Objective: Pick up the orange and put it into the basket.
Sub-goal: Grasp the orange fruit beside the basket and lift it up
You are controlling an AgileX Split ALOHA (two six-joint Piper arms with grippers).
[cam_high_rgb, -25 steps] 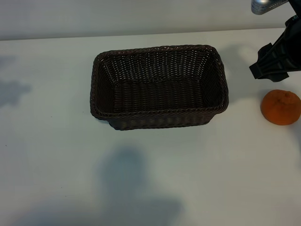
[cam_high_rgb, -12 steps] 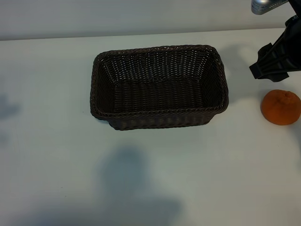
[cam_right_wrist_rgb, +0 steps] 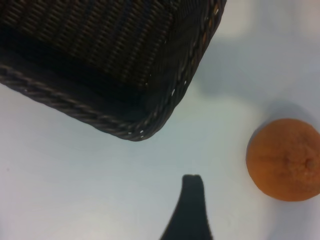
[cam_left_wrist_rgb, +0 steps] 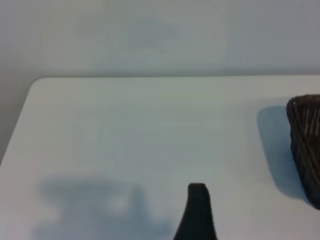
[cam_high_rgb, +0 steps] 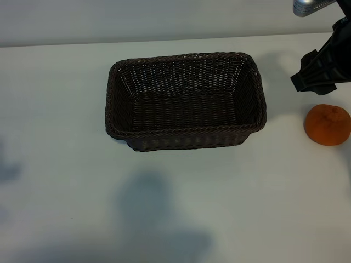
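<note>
The orange [cam_high_rgb: 327, 124] lies on the white table at the far right, apart from the dark woven basket [cam_high_rgb: 186, 131] in the middle, which holds nothing. My right gripper [cam_high_rgb: 315, 74] hangs just behind the orange, open and touching nothing. In the right wrist view one dark fingertip [cam_right_wrist_rgb: 192, 186] shows over bare table, between the basket's corner [cam_right_wrist_rgb: 131, 131] and the orange [cam_right_wrist_rgb: 284, 159]. My left gripper is outside the exterior view; its wrist view shows one fingertip [cam_left_wrist_rgb: 197, 192] over bare table, and the basket's wall [cam_left_wrist_rgb: 307, 145] far to one side. It holds nothing.
The table's back edge [cam_high_rgb: 164, 43] meets a pale wall. A wide soft shadow [cam_high_rgb: 153, 213] lies on the table in front of the basket. The table's corner [cam_left_wrist_rgb: 37, 82] shows in the left wrist view.
A small shadow at the table's left edge has slid toward the front and shrunk. The right arm, the orange and the basket have not moved.
</note>
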